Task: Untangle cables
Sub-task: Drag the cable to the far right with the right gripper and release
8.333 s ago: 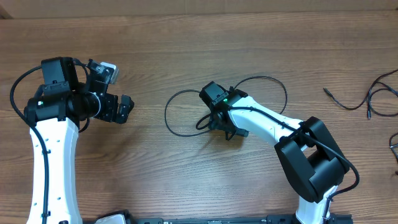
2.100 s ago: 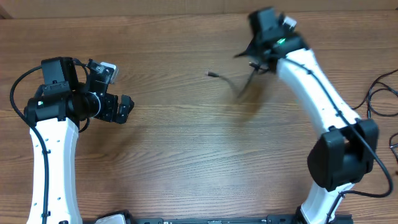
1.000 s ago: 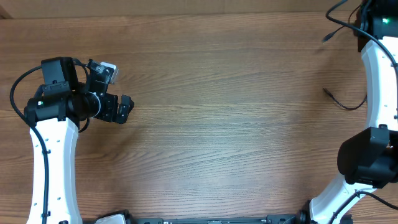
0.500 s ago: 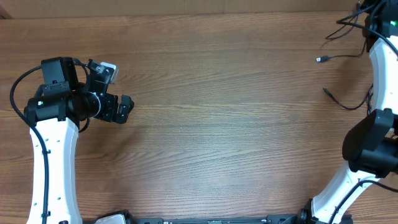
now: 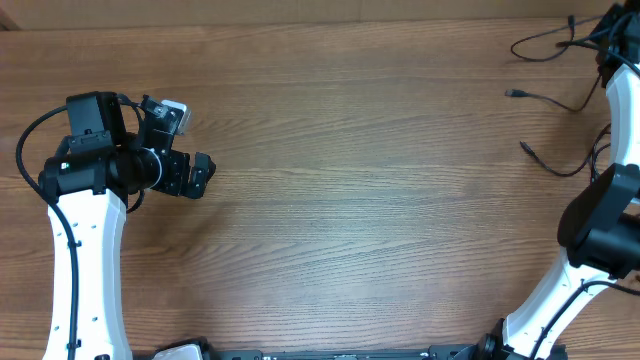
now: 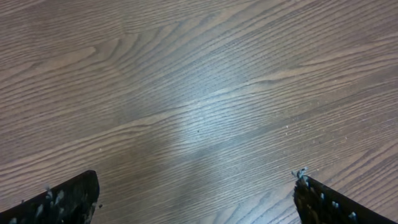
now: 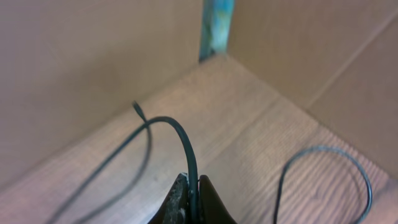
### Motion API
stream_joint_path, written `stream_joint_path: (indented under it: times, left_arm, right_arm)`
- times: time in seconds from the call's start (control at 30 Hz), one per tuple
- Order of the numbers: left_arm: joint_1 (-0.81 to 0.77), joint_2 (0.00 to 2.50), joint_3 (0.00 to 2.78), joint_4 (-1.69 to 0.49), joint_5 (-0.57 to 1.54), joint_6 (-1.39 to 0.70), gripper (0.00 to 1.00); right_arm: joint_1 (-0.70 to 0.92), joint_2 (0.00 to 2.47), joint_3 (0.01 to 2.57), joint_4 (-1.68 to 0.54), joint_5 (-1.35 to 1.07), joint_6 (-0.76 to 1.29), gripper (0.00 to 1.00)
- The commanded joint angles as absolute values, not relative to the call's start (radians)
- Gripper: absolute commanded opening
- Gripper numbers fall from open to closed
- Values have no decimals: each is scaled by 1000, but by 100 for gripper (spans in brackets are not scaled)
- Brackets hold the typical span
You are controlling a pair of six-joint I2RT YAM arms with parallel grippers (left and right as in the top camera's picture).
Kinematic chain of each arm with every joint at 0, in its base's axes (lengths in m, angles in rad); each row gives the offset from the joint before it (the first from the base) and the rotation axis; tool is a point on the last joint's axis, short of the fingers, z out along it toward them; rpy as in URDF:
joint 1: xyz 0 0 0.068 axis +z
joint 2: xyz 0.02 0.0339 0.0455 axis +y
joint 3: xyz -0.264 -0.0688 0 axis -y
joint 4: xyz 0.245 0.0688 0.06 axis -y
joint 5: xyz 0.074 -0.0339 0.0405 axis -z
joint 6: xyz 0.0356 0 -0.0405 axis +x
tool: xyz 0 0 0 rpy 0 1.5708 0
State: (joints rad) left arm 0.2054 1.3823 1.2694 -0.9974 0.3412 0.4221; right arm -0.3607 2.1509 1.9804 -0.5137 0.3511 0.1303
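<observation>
Three stretches of thin black cable show at the far right of the brown wooden tabletop from overhead: one strand near the top corner, a second below it with a small plug at its left tip, and a third curving lower down. My right pincer is up in that corner, squeezed fully closed on a thin black cord. The cord rises from between the fingertips and arcs over to the left. Another loop lies on the wood to its right, clear of the fingers. My left pincer sits far across the tabletop, well apart from every cable, fingers spread wide with only bare wood between them.
</observation>
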Motion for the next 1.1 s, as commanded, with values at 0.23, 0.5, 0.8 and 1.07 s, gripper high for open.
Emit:
stream_joint_path:
  times: [0.23, 0.5, 0.8, 1.07]
  left_arm:
    - [209, 1387, 1272, -994, 356, 434, 100]
    - [209, 1387, 1272, -994, 356, 434, 100]
    - [209, 1387, 1272, -994, 356, 434, 100]
    - [209, 1387, 1272, -994, 356, 434, 100]
  right_arm:
    - [-382, 2287, 2002, -545, 356, 129, 4]
    - [-383, 2332, 2002, -544, 312, 126, 12]
    - [-383, 2334, 2002, -546, 312, 125, 79]
    - [-383, 2310, 2004, -554, 312, 125, 100]
